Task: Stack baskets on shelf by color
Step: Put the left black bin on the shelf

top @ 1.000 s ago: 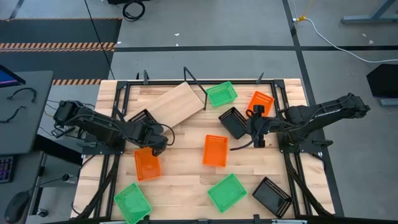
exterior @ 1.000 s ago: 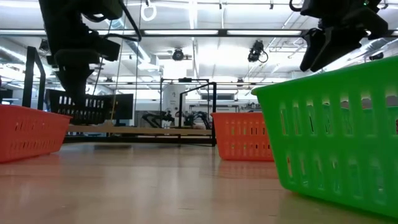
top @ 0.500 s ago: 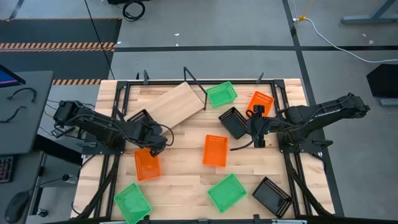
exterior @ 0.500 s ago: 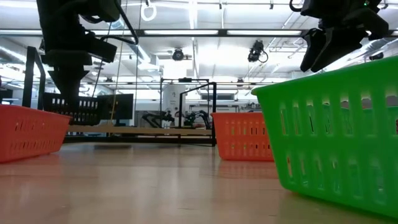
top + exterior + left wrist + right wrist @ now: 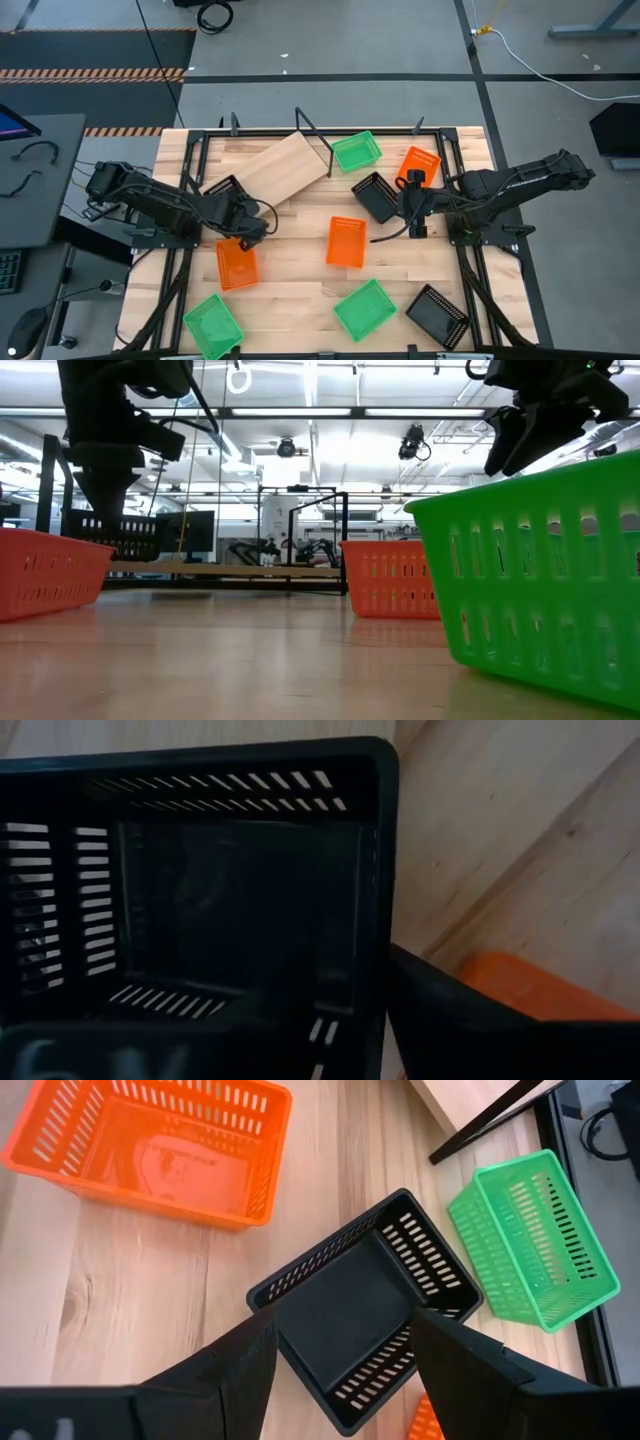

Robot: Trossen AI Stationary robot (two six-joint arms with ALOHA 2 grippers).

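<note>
a big robot lab: long ceiling lights, another robot arm far back, grey floor with cables.

My left gripper is low on the left side of the table. My right gripper reaches toward the middle, its two fingers spread wide apart.

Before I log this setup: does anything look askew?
Yes. The shelf sits at a slant across the table's far side, not square with its edges, and the baskets lie scattered at mixed angles, none stacked.
</note>
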